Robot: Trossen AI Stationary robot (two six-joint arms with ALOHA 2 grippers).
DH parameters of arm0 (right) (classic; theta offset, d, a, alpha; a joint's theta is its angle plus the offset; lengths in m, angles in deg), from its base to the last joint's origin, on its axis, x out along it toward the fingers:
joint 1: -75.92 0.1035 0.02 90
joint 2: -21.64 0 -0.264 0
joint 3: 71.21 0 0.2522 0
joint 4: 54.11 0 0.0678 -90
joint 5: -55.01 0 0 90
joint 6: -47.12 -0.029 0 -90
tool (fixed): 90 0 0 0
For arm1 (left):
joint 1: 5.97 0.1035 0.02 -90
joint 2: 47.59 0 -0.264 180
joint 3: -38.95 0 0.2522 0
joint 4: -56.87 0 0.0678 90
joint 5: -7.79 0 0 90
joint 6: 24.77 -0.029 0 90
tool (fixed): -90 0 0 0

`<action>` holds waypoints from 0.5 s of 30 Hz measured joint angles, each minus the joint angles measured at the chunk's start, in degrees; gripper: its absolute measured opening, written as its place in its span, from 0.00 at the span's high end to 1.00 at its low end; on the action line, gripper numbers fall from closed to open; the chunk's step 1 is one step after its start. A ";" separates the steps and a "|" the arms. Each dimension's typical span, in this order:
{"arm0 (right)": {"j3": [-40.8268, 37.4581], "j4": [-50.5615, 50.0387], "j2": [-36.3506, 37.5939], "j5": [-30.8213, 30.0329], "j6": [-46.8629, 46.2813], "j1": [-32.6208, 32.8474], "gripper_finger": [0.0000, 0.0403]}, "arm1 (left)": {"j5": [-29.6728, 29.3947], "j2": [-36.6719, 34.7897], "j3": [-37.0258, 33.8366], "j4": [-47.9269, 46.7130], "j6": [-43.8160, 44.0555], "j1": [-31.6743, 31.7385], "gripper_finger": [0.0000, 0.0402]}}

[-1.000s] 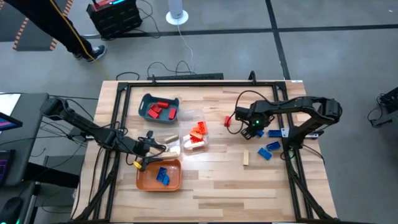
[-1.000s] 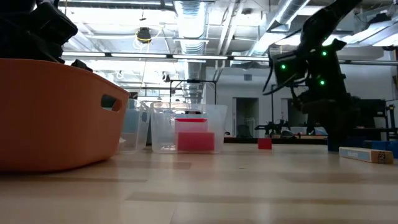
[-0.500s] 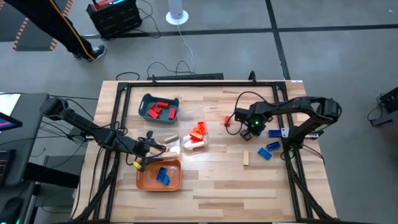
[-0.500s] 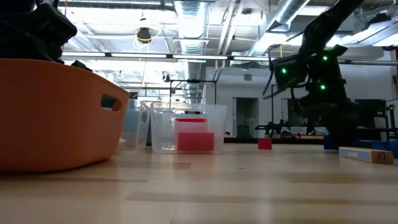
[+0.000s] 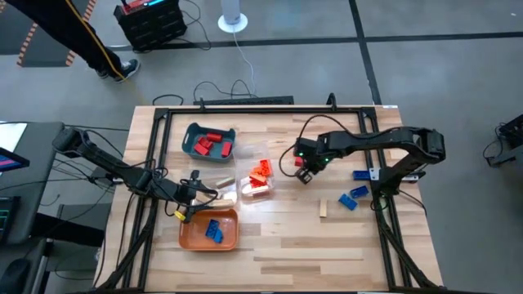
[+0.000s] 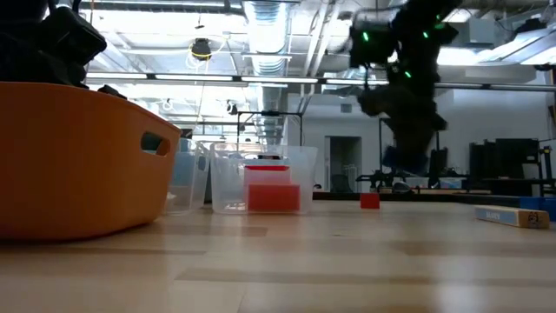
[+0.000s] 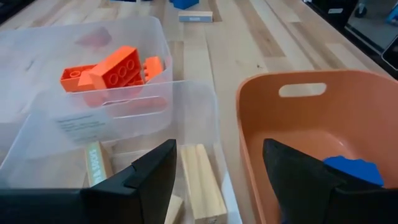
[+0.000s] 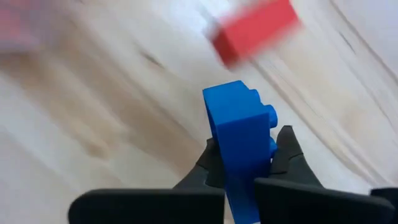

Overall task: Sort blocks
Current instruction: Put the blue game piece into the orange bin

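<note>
My right gripper (image 5: 305, 169) hangs above the table's middle right, shut on a blue block (image 8: 239, 140). A red block (image 8: 255, 30) lies on the wood just beyond it, also seen as the red block (image 5: 299, 160). More blue blocks (image 5: 357, 193) and a tan block (image 5: 324, 208) lie to the right. My left gripper (image 7: 217, 180) stands open above the clear tray of tan blocks (image 7: 202, 183), beside the orange tray (image 7: 273, 118). That tray holds a blue block (image 7: 348, 169). My right gripper pinches the blue block between its two fingers (image 8: 287, 152), on the block's two opposite faces (image 8: 231, 163). One of these carries the studs. Most of the block sticks out past the fingertips. It is lifted clear of the table.
A teal tray (image 5: 210, 141) with red blocks stands at the far left. A clear tray (image 5: 260, 175) holds orange blocks, with a second clear tray (image 5: 222, 189) beside it. A person's legs (image 5: 82, 37) show beyond the table's far left corner.
My right gripper has shut on a blue block among the blocks at the right. It has risen with the block, lifting it clear, and gone toward the table's left, next to the red block.
</note>
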 joint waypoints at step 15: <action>3.90 28.05 -0.02 5.10 3.90 8.09 0.97 | -5.48 -4.29 0.00 -2.03 -0.20 -4.35 0.45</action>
